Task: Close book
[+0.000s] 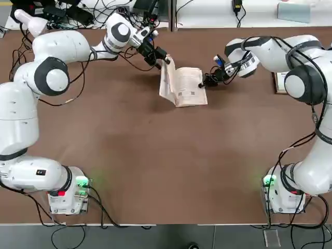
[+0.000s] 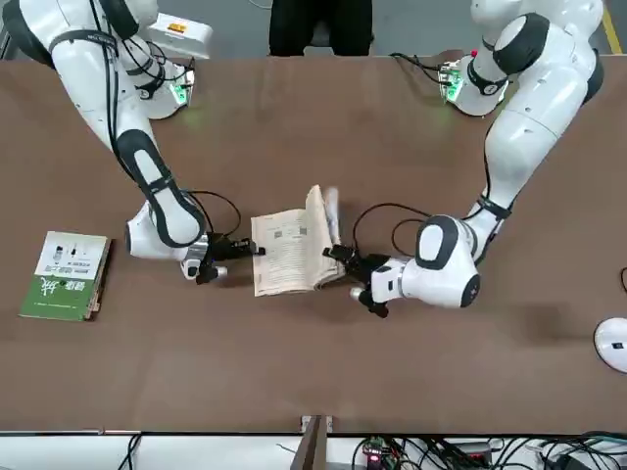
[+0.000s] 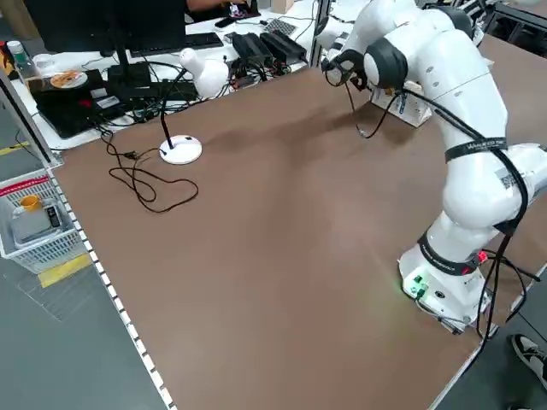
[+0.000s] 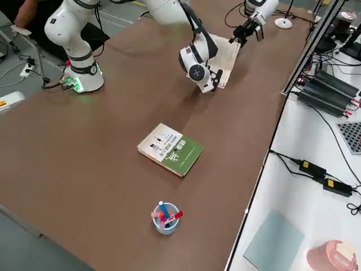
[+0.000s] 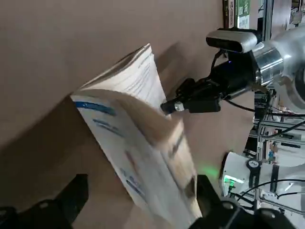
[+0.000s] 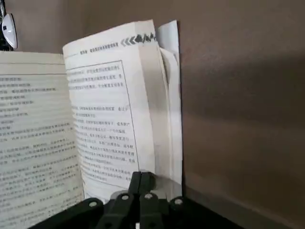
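The book [image 1: 188,85] lies open at the far middle of the table, printed cream pages up. Its left part, the white cover with a blue band [image 5: 128,138], stands lifted almost upright. My left gripper [image 1: 165,58] is at the book's far left corner, open, with the raised cover between its fingers [image 5: 71,198]. My right gripper [image 1: 202,83] is shut, its tips resting on the edge of the right-hand page [image 6: 95,109]. From the front, the book [image 2: 287,250] lies between the left gripper [image 2: 338,257] and the right gripper [image 2: 235,250].
A green-and-white book [image 2: 67,276] lies flat on the robot's right side of the table, also in the right side view [image 4: 170,149]. A cup of pens [image 4: 165,217] stands beyond it. A white round-based device with a cable [image 3: 181,149] sits at the far left.
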You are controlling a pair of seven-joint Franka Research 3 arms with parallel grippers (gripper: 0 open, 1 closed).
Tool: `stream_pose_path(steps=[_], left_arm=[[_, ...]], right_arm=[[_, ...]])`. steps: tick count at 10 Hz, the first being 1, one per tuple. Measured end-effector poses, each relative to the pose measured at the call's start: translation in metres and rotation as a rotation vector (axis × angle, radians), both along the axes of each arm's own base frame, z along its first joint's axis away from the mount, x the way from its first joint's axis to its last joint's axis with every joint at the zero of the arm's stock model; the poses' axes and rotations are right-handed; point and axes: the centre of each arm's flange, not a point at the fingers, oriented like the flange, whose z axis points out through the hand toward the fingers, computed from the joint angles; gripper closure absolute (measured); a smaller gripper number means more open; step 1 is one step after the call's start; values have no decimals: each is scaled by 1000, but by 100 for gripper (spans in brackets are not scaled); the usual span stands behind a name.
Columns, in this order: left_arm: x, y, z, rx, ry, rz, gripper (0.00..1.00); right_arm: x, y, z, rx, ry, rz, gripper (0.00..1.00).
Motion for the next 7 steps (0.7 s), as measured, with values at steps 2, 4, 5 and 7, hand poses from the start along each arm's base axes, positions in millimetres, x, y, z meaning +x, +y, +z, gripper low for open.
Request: stream_pose_path(steps=[2, 4, 5, 7], left_arm=[[-1, -3, 6, 5, 7, 7, 0], [-1, -3, 9, 9, 16, 16, 0], [-2, -6, 10, 8, 25, 19, 0], [-6, -13, 14, 6, 45, 25, 0]], right_arm=[[0, 0, 0, 0, 0, 0, 99], [0, 0, 0, 0, 0, 0, 99], [0, 0, 0, 0, 0, 0, 99], [0, 0, 0, 0, 0, 0, 99]])
